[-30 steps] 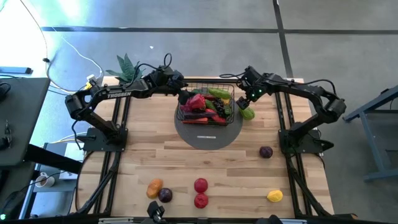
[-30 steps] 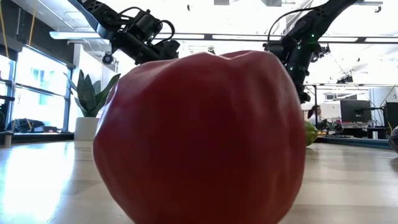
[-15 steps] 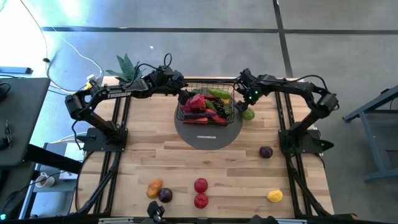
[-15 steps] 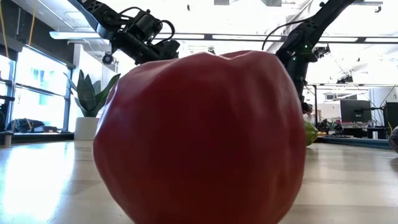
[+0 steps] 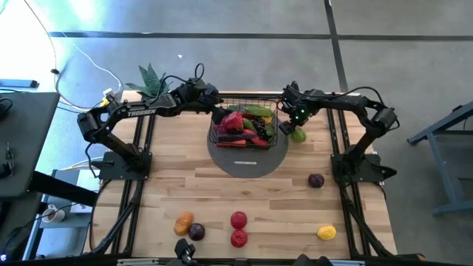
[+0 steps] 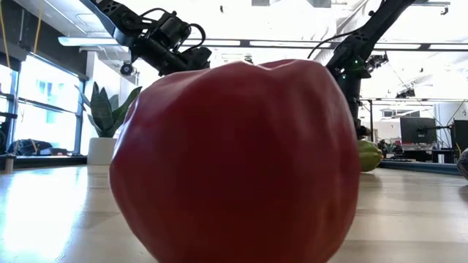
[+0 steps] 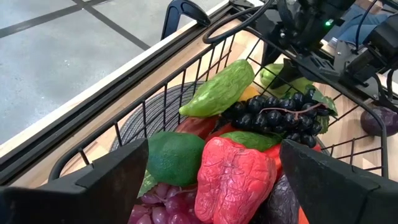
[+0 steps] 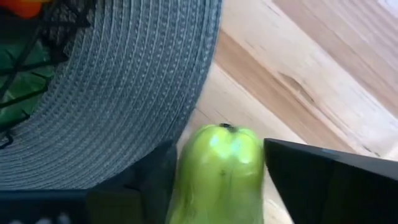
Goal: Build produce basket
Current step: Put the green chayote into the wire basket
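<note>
**A:** Starting at the near edge of the bench, what lies there?

**B:** Loose produce: a red pepper, an orange fruit, a yellow one. A purple fruit sits nearer the right edge.

**A:** And the basket?

**B:** The basket stands on a grey round mat toward the far edge, piled with produce.

**A:** The hands?

**B:** The right hand straddles a green pepper on the bench beside the mat, fingers apart. The left hand hovers over the basket's far-left corner, fingers spread wide, holding nothing.

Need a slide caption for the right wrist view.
Right end effector straddles a green pepper on the table beside the grey mat.
</note>
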`<act>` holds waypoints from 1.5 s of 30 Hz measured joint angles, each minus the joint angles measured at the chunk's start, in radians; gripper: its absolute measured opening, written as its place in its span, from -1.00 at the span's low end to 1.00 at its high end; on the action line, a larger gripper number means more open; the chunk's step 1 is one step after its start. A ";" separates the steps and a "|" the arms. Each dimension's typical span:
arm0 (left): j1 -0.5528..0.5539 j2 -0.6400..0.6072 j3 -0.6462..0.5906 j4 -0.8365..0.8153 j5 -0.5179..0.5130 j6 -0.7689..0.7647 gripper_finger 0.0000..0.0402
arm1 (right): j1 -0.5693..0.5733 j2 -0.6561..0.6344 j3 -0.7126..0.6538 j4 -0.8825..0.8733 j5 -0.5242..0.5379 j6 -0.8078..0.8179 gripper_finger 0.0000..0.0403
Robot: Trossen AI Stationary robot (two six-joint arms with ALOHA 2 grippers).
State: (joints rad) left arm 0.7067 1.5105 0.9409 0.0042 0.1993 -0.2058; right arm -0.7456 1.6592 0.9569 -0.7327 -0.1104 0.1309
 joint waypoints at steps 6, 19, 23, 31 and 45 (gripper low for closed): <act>0.000 0.000 0.000 0.000 0.000 0.027 0.76 | 0.000 0.000 0.000 -0.015 0.000 0.000 -0.38; 0.000 0.000 0.000 0.000 0.000 0.026 0.76 | 0.000 -0.119 0.000 -0.093 0.017 0.051 -0.40; 0.000 0.000 0.000 0.000 0.000 0.026 0.76 | 0.000 -0.212 0.000 -0.094 0.035 0.094 -0.40; 0.000 0.000 0.000 0.000 0.000 0.026 0.76 | 0.000 -0.418 0.000 -0.021 0.049 0.183 -0.39; -0.002 0.000 0.000 0.000 0.000 0.026 0.76 | 0.025 -0.581 0.002 0.371 -0.015 0.399 -0.38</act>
State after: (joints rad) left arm 0.7052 1.5105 0.9409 0.0046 0.1993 -0.1799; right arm -0.7202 1.0784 0.9585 -0.3619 -0.1259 0.5294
